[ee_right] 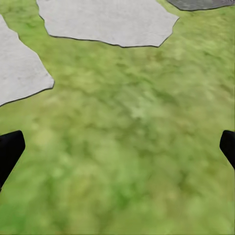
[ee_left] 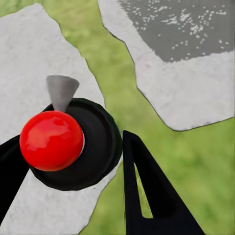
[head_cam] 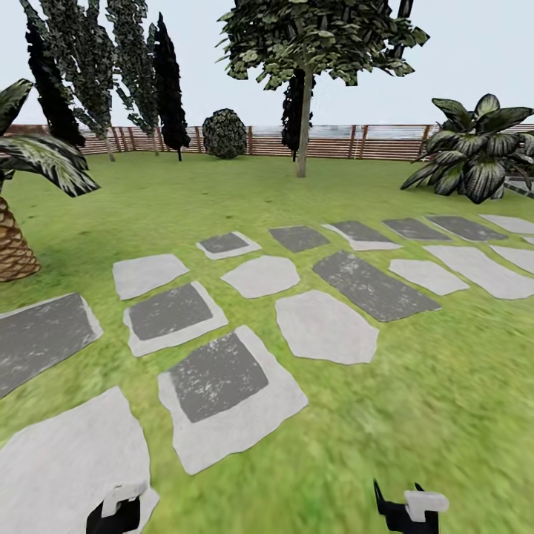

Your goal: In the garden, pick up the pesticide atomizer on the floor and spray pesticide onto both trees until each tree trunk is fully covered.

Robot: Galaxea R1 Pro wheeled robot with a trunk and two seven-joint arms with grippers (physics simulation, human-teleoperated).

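Head view: one pale-trunked tree [head_cam: 303, 122] stands well ahead on the lawn [head_cam: 445, 386] beyond some twenty stepping stones [head_cam: 222, 386]; both claws sit low, left claw [head_cam: 115, 512] and right claw [head_cam: 406, 510].

Left wrist view: one pesticide atomizer [ee_left: 68, 144], judged small, light and rigid, is gripped at its dark body below the red top.

Right wrist view: the right claw's jaws stand wide apart, empty over grass.

Garden, outdoors: wide green lawn [head_cam: 415, 386] set with flat grey stepping stones [head_cam: 230, 393], enclosed by a reddish-brown slatted wooden fence [head_cam: 334, 142], planted with a pale-trunked leafy tree [head_cam: 304, 126], dark narrow trees [head_cam: 169, 81], a round shrub [head_cam: 224, 133], a striped broad-leaved plant [head_cam: 478, 152] and a palm [head_cam: 15, 245], under open sky.
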